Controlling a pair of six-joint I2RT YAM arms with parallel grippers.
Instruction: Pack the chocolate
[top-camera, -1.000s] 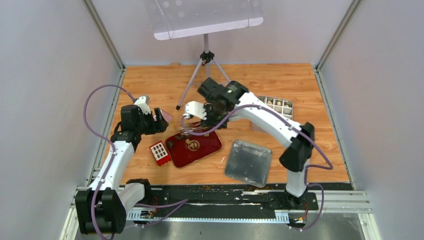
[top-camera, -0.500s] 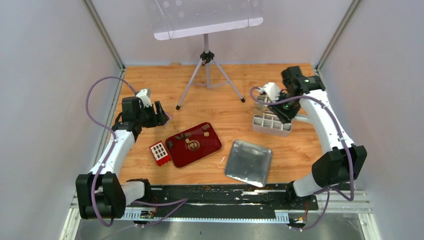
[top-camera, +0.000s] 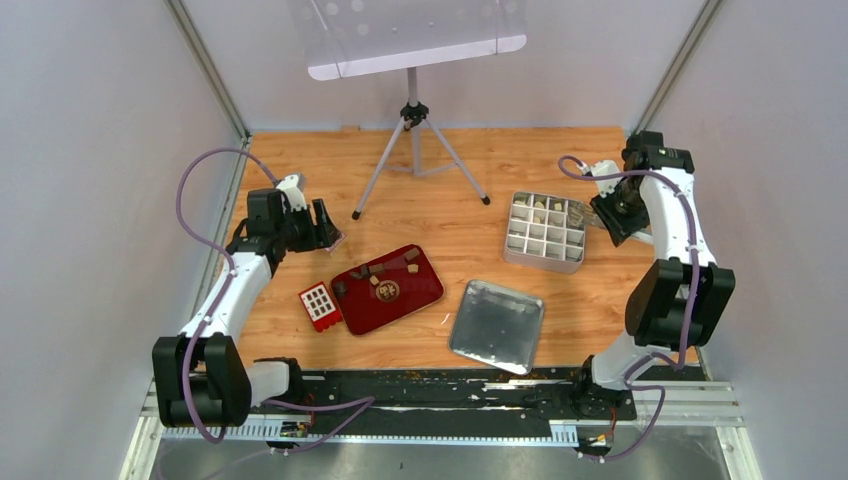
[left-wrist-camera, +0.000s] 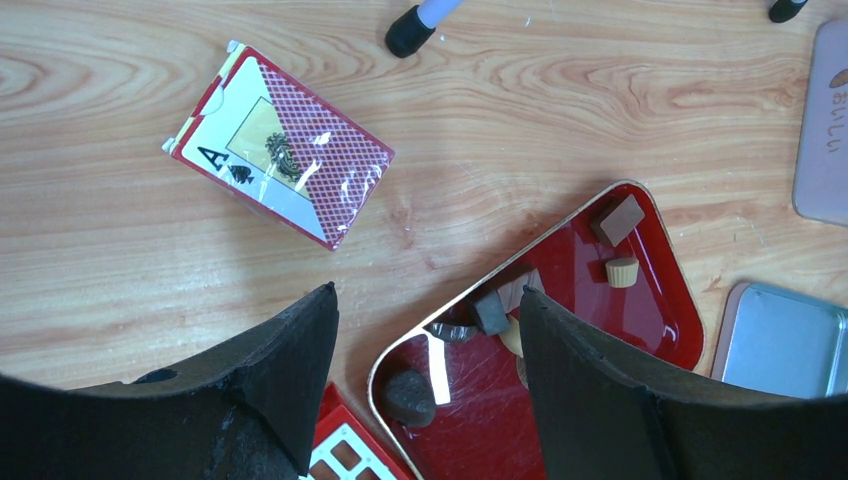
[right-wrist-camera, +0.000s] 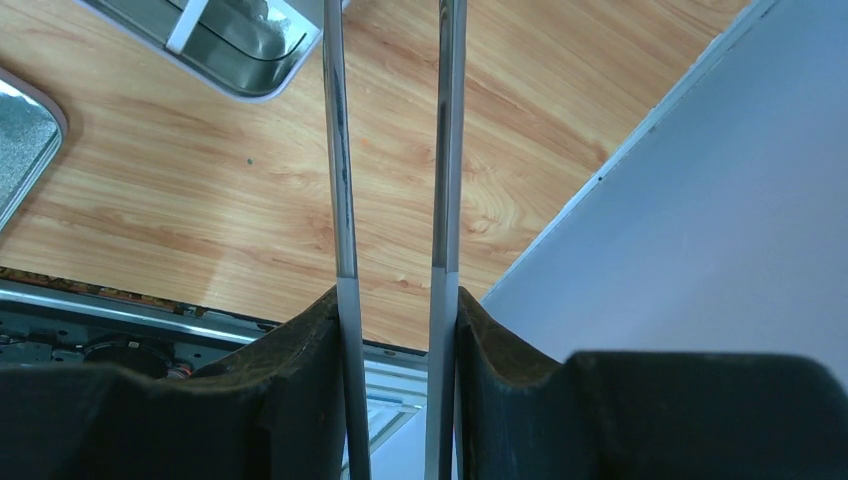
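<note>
Wood-grain table (top-camera: 470, 170) enclosed by pale grey walls, with one tripod (top-camera: 413, 115) at the rear.

**Top view.** There are two arms, one red tray (top-camera: 420, 292), one small red box with a white grid (top-camera: 318, 305) just beside the tray's left end, one divided metal tin (top-camera: 540, 262) and one flat metal lid (top-camera: 497, 325). The chocolate (top-camera: 410, 266) lies in two places, with a few pieces on the tray and a few in the tin's far compartments. The pieces are too small here to count. The left gripper (top-camera: 325, 222) hangs left of the tray. The right gripper (top-camera: 612, 215) sits near the right wall, just beside the tin. Neither gripper's fingers can be read from this view.

**Left wrist view.** The left gripper (left-wrist-camera: 425, 295) has its fingers spread with nothing between them, above the tray's (left-wrist-camera: 650, 330) corner. About six pieces of chocolate (left-wrist-camera: 617, 220) can be made out on the tray, both dark and tan. Others are partly hidden behind one finger. One playing-card pack (left-wrist-camera: 280, 160) lies flat, apart from the tray. The red box (left-wrist-camera: 345, 455) and the lid (left-wrist-camera: 790, 340) are cut off by the frame. A pale pink slab (left-wrist-camera: 825, 120) at the right edge cannot be identified.

**Right wrist view.** The right gripper (right-wrist-camera: 395, 300) has its fingers pressed on metal tongs (right-wrist-camera: 343, 200). The two blades of the tongs run parallel and apart, and their tips pass out of frame at the top. Only a corner of the tin (right-wrist-camera: 230, 45) and a sliver of the lid (right-wrist-camera: 20, 140) show.
</note>
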